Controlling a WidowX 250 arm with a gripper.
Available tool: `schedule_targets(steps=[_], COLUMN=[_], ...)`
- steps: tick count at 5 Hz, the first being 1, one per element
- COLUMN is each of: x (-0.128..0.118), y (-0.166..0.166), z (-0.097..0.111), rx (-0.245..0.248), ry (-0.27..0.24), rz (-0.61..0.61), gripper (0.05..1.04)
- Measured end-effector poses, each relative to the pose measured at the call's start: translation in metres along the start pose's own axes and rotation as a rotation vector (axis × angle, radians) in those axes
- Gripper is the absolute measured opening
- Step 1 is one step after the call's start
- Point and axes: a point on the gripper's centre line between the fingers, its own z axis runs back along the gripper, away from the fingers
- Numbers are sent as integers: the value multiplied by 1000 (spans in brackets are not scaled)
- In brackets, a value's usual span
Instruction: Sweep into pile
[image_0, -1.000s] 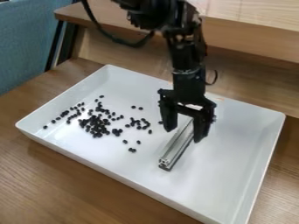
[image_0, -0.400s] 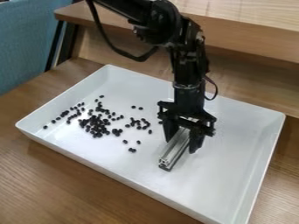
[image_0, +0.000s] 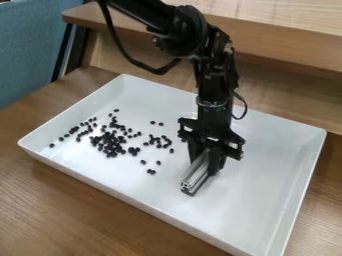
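While Dark Beans (image_0: 110, 142) Lie Loose on the Tray (image_0: 257, 200), My Gripper (image_0: 204, 165) Clasps a Metal Bar (image_0: 194, 177)

Since the bar sits between my fingers (image_0: 215, 162), they stand only its narrow width apart, one against each long side. I have it near the middle of the tray, slanting, its end sticking out past my fingers toward the tray's near side.

My gripper hangs down, fingers aimed at the tray's floor. Above the tray's far side, my arm (image_0: 213, 85) comes in, bends, and drops almost upright to the wrist.

Toward the tray's left end, as the camera sees it, the beans make one dense cluster with stragglers around it, apart from the bar.
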Motion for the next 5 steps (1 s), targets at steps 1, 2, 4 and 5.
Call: schedule_targets(steps=[1,2,4,5], x=[-5,-14,-24,-27], y=[0,2,23,32], z=[-1,-2,-3,-3], rx=[5,13,9,20], ry=[24,31,15,7], rz=[-62,-147,-215,-213], gripper=[400,399,399,399])
